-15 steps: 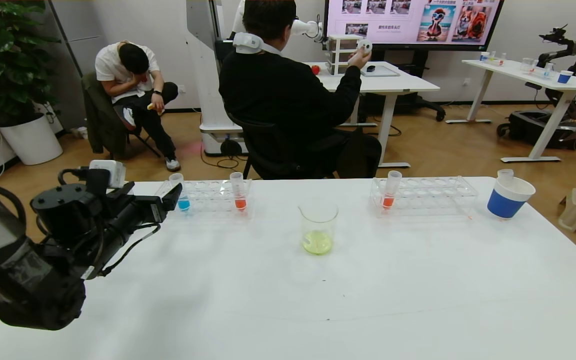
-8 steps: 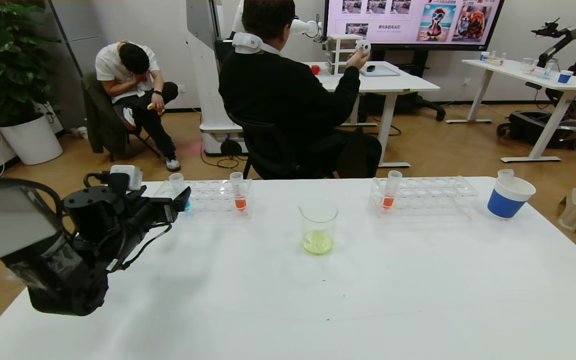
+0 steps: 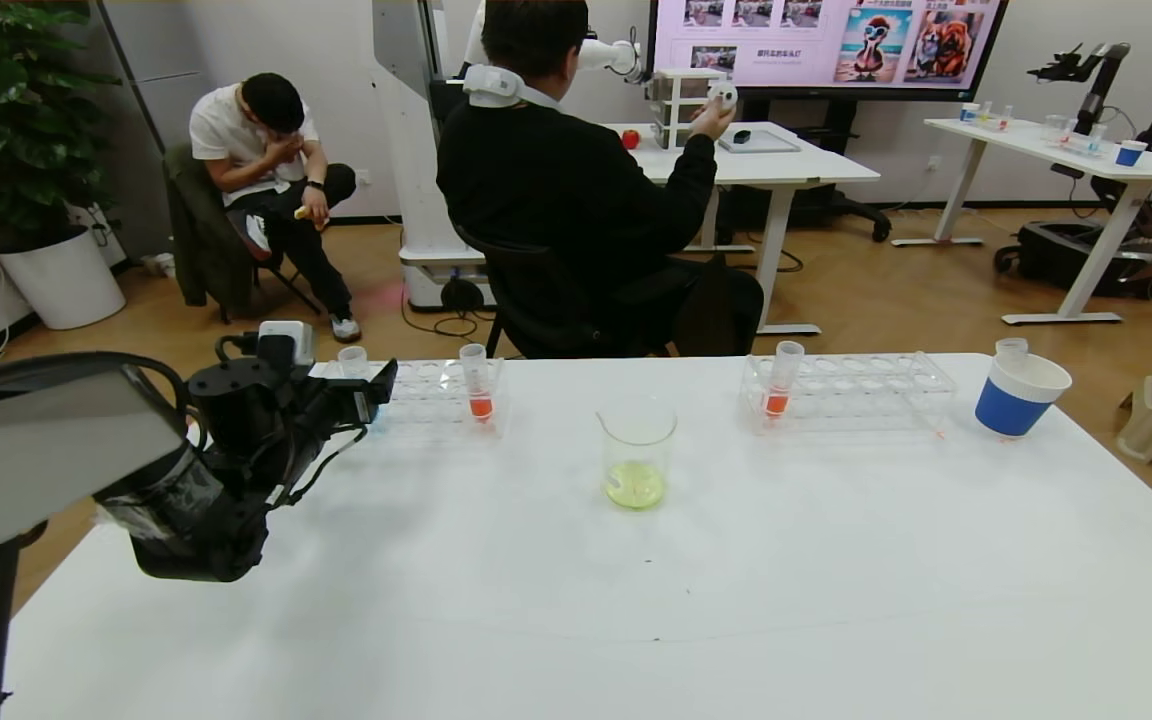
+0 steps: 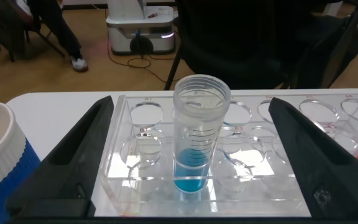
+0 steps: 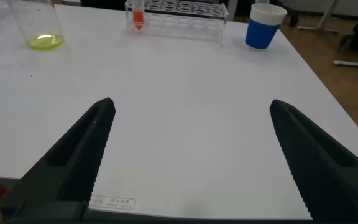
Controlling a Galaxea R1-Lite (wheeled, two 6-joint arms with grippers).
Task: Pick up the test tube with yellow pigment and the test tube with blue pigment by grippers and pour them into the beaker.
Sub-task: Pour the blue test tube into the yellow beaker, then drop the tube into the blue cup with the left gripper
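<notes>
1. The black two-fingered left gripper (image 4: 191,155) is near the far left corner of the white surface (image 3: 636,600), its jaws spread as wide as they go and holding nothing. The slim clear tube with cyan-blue liquid at its tip (image 4: 199,140) stands upright between the two fingers, in a front hole of the clear plastic left rack (image 3: 441,385). Neither finger touches it.

2. Judged from this, the step in hand is the reach for the blue tube. The next move calls for closing squarely on the tube's upper body, then lifting straight up so it clears its hole without dragging the rack.

3. The small clear glass beaker with a pouring lip (image 3: 637,455) stands mid-surface between the racks and already holds a little yellow-green liquid, so the yellow pour looks done. No yellow tube can be picked out in any view.

4. The right gripper (image 5: 191,162) is also fully open and empty, parked over the bare near-right part of the surface.

5. The left wrist view alone shows the blue liquid and the tube centred between the fingers; in the head view the gripper hides all but the tube's rim. The head view alone gives the whole layout: orange-red tubes (image 3: 477,385) in both racks and the blue-and-white paper cup (image 3: 1018,398) at the far right edge.
</notes>
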